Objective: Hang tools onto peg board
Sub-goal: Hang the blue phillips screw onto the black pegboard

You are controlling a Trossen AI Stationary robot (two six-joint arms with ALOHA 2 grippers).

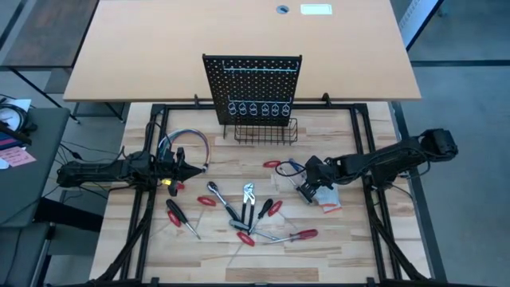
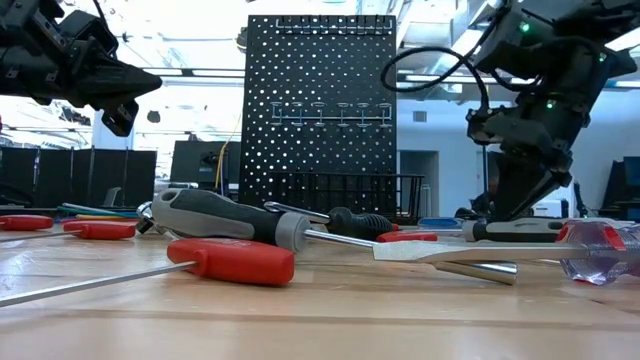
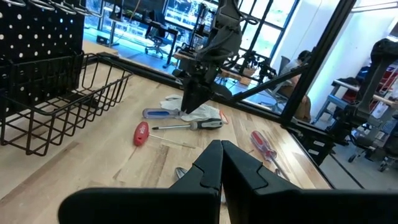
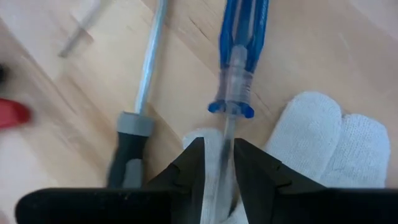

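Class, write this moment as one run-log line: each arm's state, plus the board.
right gripper: jaws around blue screwdriver shaft, on white glove | left gripper: shut, empty | peg board: no tools hung

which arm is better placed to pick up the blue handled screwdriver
Right. The right gripper is low over the clear blue-handled screwdriver, fingers slightly apart around its metal shaft beside the white knit glove. The left gripper is shut and raised, away near the bundle of coloured cables.

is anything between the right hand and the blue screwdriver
Nothing visible. The right hand is down over the blue screwdriver, its metal shaft between the open fingers. A white glove lies under and beside them.
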